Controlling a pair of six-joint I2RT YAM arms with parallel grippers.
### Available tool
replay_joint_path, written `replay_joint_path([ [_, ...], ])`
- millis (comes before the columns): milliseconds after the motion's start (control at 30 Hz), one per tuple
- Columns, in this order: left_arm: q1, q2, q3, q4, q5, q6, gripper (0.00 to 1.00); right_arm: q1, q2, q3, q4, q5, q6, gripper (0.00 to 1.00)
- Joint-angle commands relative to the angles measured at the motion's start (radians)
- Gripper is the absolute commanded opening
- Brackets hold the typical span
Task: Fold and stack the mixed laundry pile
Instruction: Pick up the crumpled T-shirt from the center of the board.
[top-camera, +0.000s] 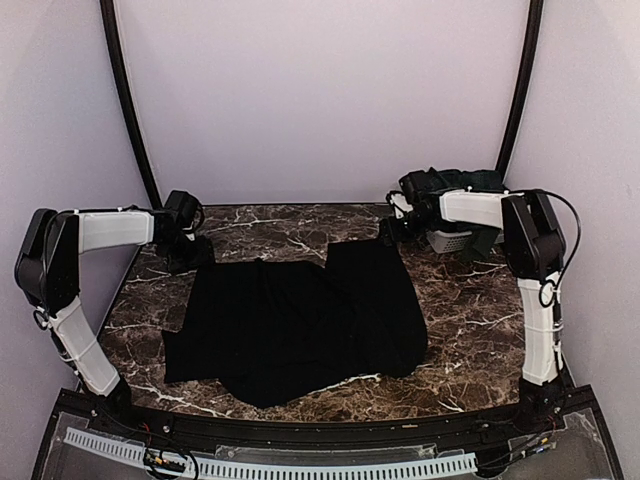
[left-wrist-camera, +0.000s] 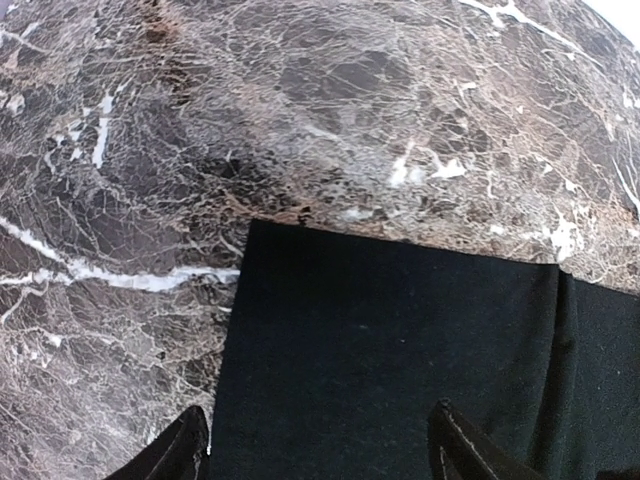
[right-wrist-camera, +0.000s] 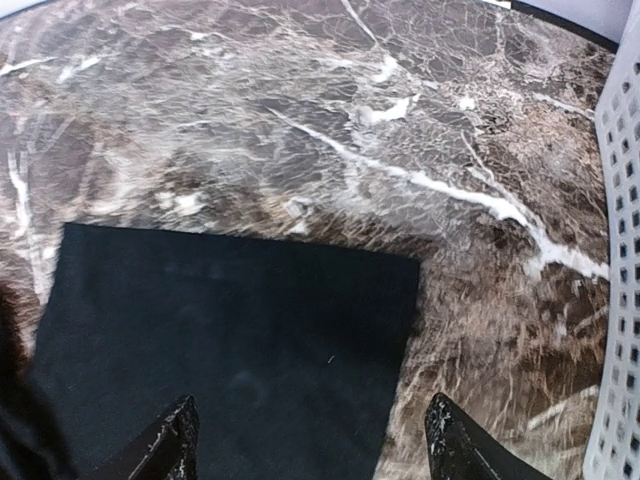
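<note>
Top cam high, rear; wrist cams close, downward; shared black cloth (top-camera: 300, 320)

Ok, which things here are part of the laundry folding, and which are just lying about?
Part of the job: black cloth, spread flat; dark green garment, heaped at the far right; left gripper and right gripper, both open over the cloth's far corners.
Just lying about: white slatted basket under the green garment; marble table.
</note>
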Motion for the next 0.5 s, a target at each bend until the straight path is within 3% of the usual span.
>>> replay_joint_path([
  [0,0.014,-0.029,-0.041,0.032,0.0,-0.005,0.73,-0.001,0.055,0.083,-0.006,0.026,-0.037,0.73],
  [267,0.017,-0.03,-0.076,0.065,-0.008,-0.002,0.73,-0.002,0.191,0.24,-0.069,0.065,-0.068,0.67],
  [467,0.017,-0.034,-0.084,0.061,-0.031,0.009,0.75,-0.002,0.221,0.234,-0.081,0.066,-0.07,0.65],
])
